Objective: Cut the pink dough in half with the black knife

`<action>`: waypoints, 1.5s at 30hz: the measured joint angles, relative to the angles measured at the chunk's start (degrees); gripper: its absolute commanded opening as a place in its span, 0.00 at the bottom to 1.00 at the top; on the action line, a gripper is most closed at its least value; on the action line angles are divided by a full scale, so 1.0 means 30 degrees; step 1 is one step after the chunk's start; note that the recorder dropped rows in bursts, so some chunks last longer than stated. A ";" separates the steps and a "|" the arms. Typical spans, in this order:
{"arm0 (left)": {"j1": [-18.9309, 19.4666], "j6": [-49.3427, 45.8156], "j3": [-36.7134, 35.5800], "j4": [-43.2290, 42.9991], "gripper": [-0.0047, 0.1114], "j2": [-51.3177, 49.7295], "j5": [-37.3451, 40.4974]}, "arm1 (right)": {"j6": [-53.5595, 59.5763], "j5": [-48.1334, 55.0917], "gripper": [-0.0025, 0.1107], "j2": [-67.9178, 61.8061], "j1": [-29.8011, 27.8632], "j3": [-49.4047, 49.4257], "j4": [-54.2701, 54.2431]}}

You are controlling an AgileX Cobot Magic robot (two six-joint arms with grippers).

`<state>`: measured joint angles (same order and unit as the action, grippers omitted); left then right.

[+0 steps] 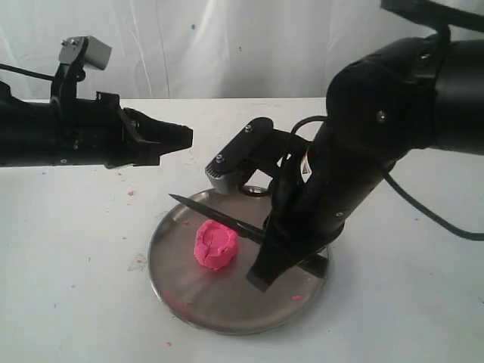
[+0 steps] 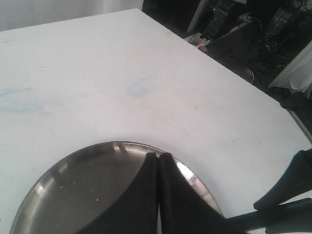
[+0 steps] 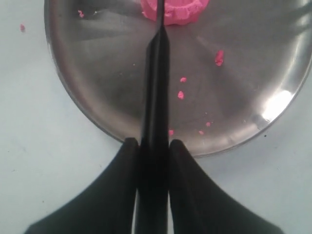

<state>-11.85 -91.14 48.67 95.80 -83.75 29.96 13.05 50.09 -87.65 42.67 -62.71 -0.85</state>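
Right pincer [image 3: 153,142] grasps black knife [image 1: 214,213] over pink dough [image 1: 216,243].
Blade runs ahead of pincer across dough's middle, evidently for equal halves; left pincer [image 1: 180,137] clenched, empty.

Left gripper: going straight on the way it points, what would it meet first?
The left gripper is shut and points across, above the steel plate. In the exterior view the right arm's wrist sits next in line, but depth is unclear; its own view shows only plate rim and table ahead.
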 measured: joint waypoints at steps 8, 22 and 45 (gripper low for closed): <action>0.0000 0.0000 0.0000 -0.0019 0.04 -0.1118 -0.0091 | -0.0048 -0.0960 0.02 -0.1444 0.0000 0.0000 0.0283; 0.0000 -0.0956 0.0000 0.0657 0.04 -0.2888 -0.0204 | -0.0829 -0.1697 0.02 -0.2651 0.0000 0.0000 0.1893; 0.0000 -0.1632 0.0000 0.0951 0.04 -0.3949 0.0299 | -0.1059 -0.2579 0.02 -0.2660 0.0000 0.0643 0.1873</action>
<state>-11.85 -96.03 48.67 98.65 -95.60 30.86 9.87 42.35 -95.63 42.67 -60.78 4.77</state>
